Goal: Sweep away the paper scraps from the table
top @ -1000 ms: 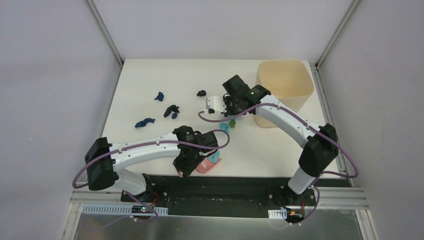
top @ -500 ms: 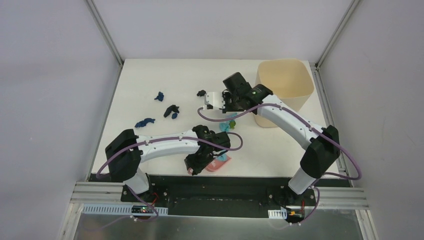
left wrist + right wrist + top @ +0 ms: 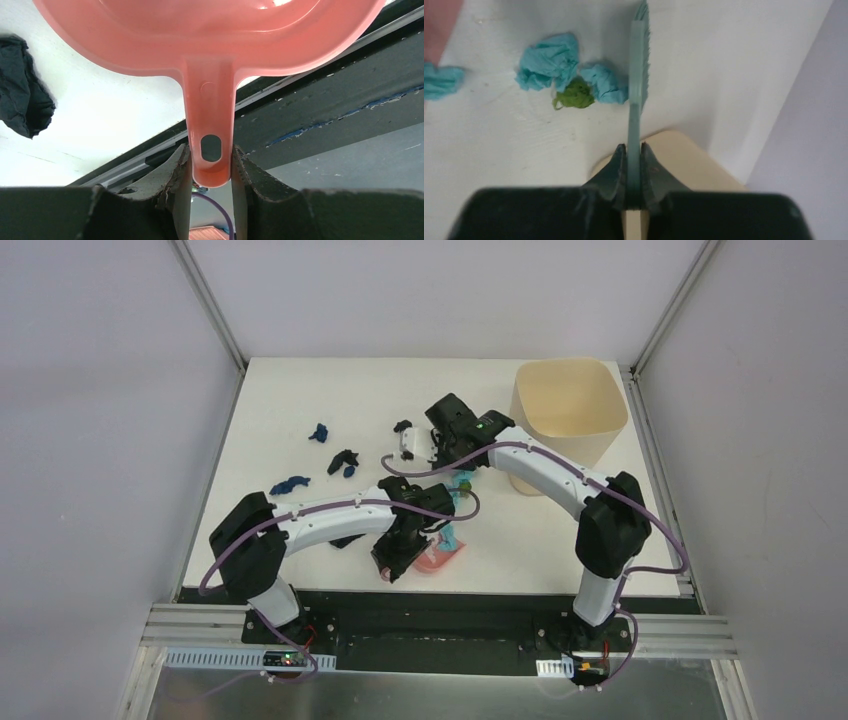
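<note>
Paper scraps lie on the white table [image 3: 280,390]: dark blue ones [image 3: 319,432] [image 3: 290,483], black ones [image 3: 402,426] [image 3: 343,462], and teal and olive wads [image 3: 460,482]. In the right wrist view two teal wads [image 3: 549,62] and an olive wad [image 3: 574,95] lie just left of the teal brush [image 3: 637,75]. My right gripper [image 3: 634,150] [image 3: 443,443] is shut on the brush handle. My left gripper [image 3: 210,156] [image 3: 397,560] is shut on the pink dustpan's handle [image 3: 210,115]. The dustpan [image 3: 440,558] sits at the table's near edge, with a teal wad [image 3: 451,536] at its mouth.
A beige bin [image 3: 565,410] stands at the back right, right of my right arm, and shows behind the fingers in the right wrist view [image 3: 684,155]. A black scrap [image 3: 22,95] lies left of the dustpan. The dark frame rail [image 3: 325,100] runs along the near edge.
My right gripper has carried the brush leftward, its white head now near the black scrap. My left arm has swung right and shifted the dustpan slightly along the near edge.
</note>
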Tool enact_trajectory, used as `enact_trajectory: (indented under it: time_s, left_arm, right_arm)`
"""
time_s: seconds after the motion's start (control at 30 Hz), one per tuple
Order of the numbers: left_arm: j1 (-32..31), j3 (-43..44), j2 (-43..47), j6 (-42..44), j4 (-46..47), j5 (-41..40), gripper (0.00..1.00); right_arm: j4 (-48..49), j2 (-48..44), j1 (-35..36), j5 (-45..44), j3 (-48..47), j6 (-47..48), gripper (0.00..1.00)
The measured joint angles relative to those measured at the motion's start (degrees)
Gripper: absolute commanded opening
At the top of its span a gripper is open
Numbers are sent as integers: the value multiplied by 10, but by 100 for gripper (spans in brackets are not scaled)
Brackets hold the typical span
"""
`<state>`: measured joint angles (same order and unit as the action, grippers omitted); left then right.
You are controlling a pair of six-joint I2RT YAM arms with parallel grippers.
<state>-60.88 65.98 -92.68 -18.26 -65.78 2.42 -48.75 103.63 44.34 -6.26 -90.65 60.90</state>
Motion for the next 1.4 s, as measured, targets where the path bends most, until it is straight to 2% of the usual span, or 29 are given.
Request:
enact_trajectory:
  time_s: [0.1,0.17,0.37,0.6,1.0,1.4]
  left_arm:
    - [17,0,-4,2,4,15,0]
    - [21,0,-10,5,6,24,0]
    - [21,9,-38,13,9,38,0]
    - [21,23,-47,15,11,39,0]
    - [21,24,-55,33,7,36,0]
    - [20,19,-53,46,16,29,0]
  right_arm:
    - [-4,-2,7,-61,2,-211,0]
    - [-5,-4,7,-76,2,-289,0]
    - [-28,-24,5,-63,2,-421,0]
    - [-54,-32,5,8,2,-477,0]
    - [-89,-49,-3,185,1,-480,0]
    - [-108,-79,-40,235,14,-502,0]
